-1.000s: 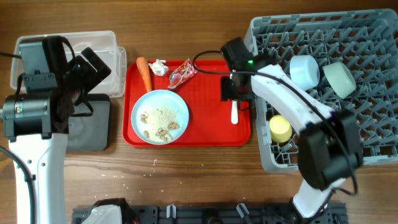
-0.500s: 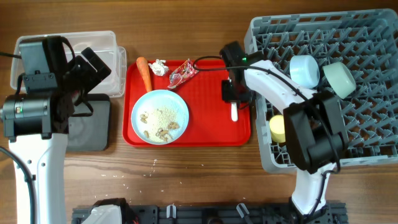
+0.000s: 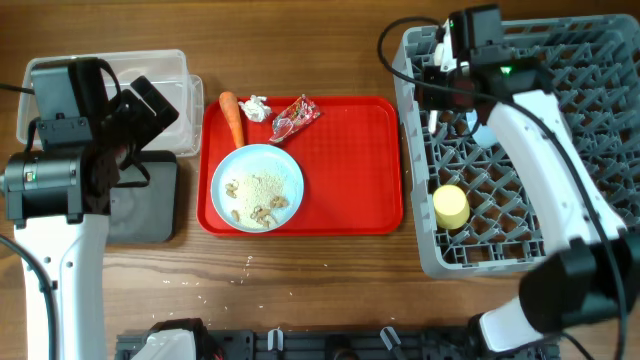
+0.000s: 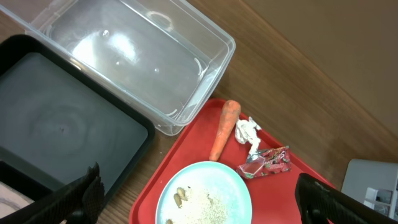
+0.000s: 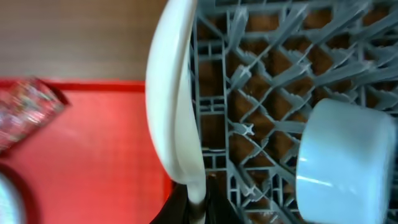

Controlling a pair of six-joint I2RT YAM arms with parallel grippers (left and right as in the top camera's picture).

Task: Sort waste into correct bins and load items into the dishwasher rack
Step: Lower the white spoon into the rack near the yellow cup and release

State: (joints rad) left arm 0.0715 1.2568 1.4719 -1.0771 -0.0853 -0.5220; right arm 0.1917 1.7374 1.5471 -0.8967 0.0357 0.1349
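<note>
Holds the white spoon (image 5: 176,93) by its handle in the right gripper (image 5: 199,205), jaws pressed together on it. Hovers with it over the 10 o'clock corner of the dishwasher rack (image 3: 590,90), the spoon's wide end pointing to 12 o'clock in the wrist view. Has inside the rack the light blue bowl (image 5: 342,155), at 4 o'clock of the spoon, and the yellow-green cup (image 3: 450,206) near the 8 o'clock corner.

Holds the left gripper (image 4: 198,186) with jaws wide apart, above the clear tub (image 4: 137,56) and the black tray (image 4: 56,130), at 9 o'clock of the red tray (image 3: 350,160).

Has on the red tray, at 8 o'clock, the light blue plate (image 3: 257,186) with rice scraps (image 3: 262,185). Has at 12 o'clock of the plate, from 9 to 3, the carrot (image 3: 232,118), the tissue (image 3: 257,107) and the snack wrapper (image 3: 294,117).
</note>
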